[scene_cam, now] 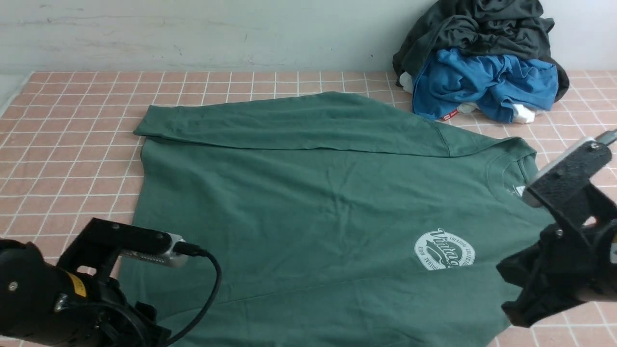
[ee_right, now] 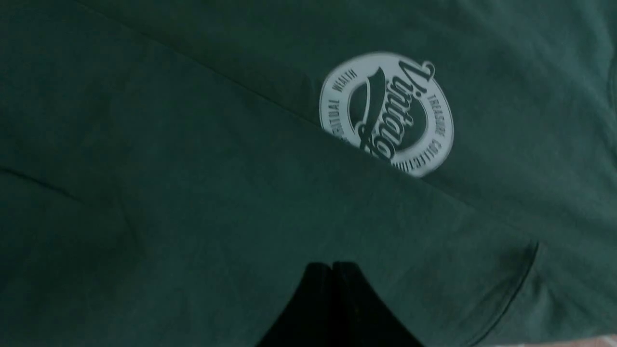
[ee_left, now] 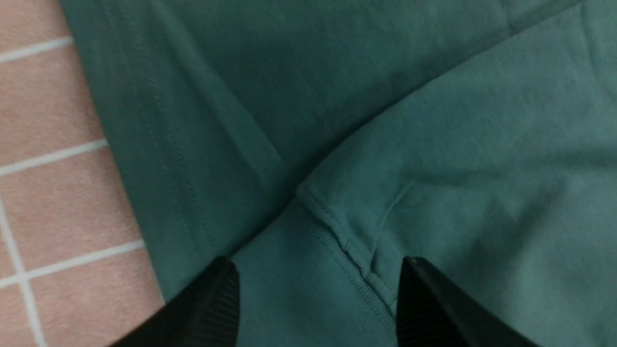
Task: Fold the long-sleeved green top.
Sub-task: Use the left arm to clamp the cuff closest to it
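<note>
Plainly, "Vintage" logo [scene_cam: 444, 248] on green top [scene_cam: 308, 193]

One green long-sleeved top [scene_cam: 313, 202]; one blue garment [scene_cam: 482, 82]; one dark grey garment [scene_cam: 472, 29]; two arms [scene_cam: 53, 299] [scene_cam: 569, 250].

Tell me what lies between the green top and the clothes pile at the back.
Between the green top and the clothes pile, only a narrow strip of bare tiled table shows, in the front view.

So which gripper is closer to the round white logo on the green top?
Right. The right gripper hangs shut beside the logo; the left gripper is open over a sleeve cuff at the hem end of the green top.
</note>
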Controlling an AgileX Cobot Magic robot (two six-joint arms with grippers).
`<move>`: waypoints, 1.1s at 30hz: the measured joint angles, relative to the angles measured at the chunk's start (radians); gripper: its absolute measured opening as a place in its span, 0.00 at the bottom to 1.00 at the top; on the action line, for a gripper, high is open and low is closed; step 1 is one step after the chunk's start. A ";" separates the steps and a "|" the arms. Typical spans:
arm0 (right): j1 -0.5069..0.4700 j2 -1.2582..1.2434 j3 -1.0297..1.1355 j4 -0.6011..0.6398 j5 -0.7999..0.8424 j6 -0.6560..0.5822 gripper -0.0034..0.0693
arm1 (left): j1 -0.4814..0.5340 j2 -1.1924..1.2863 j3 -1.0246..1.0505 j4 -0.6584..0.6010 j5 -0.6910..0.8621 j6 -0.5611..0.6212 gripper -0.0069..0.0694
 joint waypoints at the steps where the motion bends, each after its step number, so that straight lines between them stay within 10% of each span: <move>1: 0.001 0.006 -0.001 0.005 -0.014 -0.002 0.03 | 0.000 0.028 -0.001 -0.015 -0.003 0.018 0.64; 7: 0.001 0.016 -0.002 0.048 -0.034 -0.003 0.03 | 0.000 0.125 -0.003 -0.102 -0.003 0.151 0.53; 13: 0.002 0.016 -0.005 0.100 -0.035 -0.004 0.03 | 0.000 0.137 -0.053 -0.124 0.017 0.264 0.14; 18: 0.002 0.016 -0.005 0.104 -0.035 -0.004 0.03 | 0.000 0.137 -0.128 -0.126 0.090 0.224 0.09; 22: 0.002 0.016 -0.005 0.104 -0.035 -0.004 0.03 | 0.000 0.138 -0.148 -0.116 0.141 0.177 0.11; 33: 0.002 0.016 -0.005 0.110 -0.038 -0.004 0.03 | 0.000 0.247 -0.150 -0.014 0.072 0.170 0.57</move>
